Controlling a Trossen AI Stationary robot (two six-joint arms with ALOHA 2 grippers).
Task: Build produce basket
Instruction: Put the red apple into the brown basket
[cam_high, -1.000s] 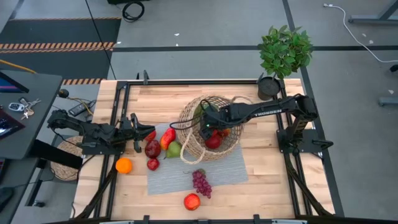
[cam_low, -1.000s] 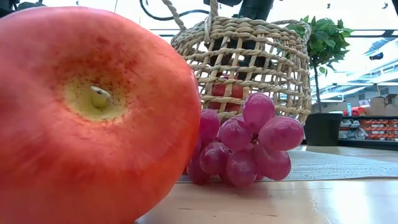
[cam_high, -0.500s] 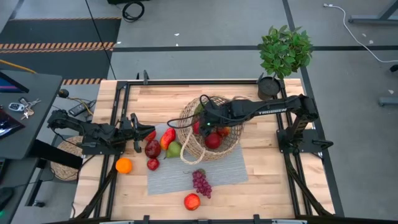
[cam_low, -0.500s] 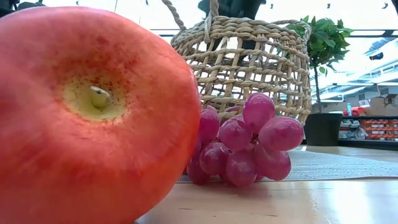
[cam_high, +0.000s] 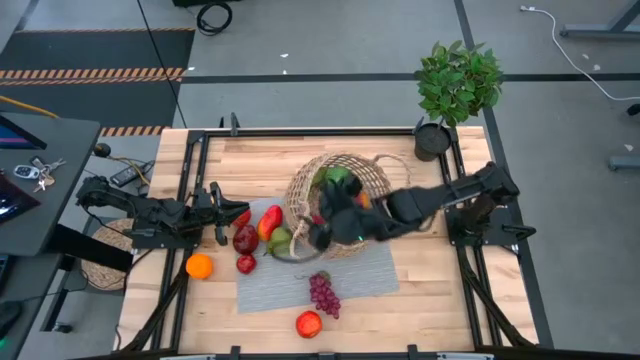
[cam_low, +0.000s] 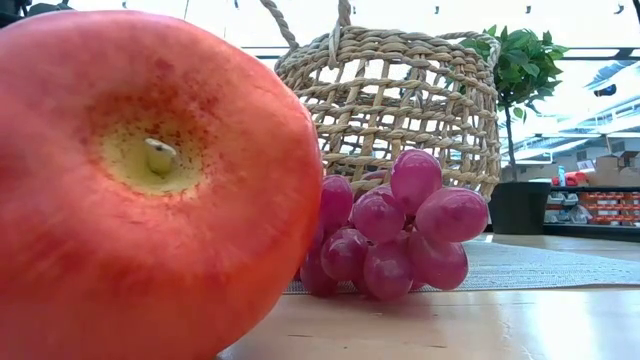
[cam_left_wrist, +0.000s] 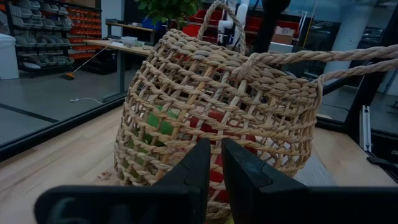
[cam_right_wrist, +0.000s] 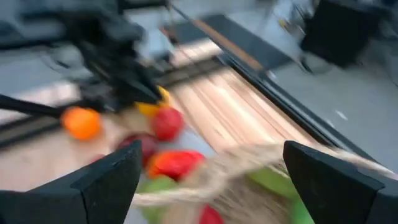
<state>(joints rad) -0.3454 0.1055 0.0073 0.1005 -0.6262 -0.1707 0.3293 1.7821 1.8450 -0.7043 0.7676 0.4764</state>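
The tan wicker basket (cam_high: 340, 190) stands upright on a grey mat (cam_high: 360, 272) mid-table and holds green, red and orange produce; it also shows in the low view (cam_low: 400, 100) and the left wrist view (cam_left_wrist: 217, 106). My right gripper (cam_high: 314, 233) is open and empty, above the basket's near-left rim, pointing toward the table's left. My left gripper (cam_high: 219, 226) is shut and empty at the table's left. Between them lie a red pepper (cam_high: 270, 220), a green pear (cam_high: 281, 240) and a dark red apple (cam_high: 246, 239); an orange (cam_high: 199, 266) lies just on the near side of my left gripper. Purple grapes (cam_high: 323, 293) and a red apple (cam_high: 308, 324) lie nearer the front.
A potted plant (cam_high: 455, 90) stands at the table's far right corner. A basket handle loop (cam_high: 285, 255) lies out over the mat by the pear. Bare wood shows at the near right and the far left of the table.
My right gripper has risen out of the basket and gone toward the table's near-left, and is now over the basket's near-left rim. The basket and the loose produce have stayed where they were.
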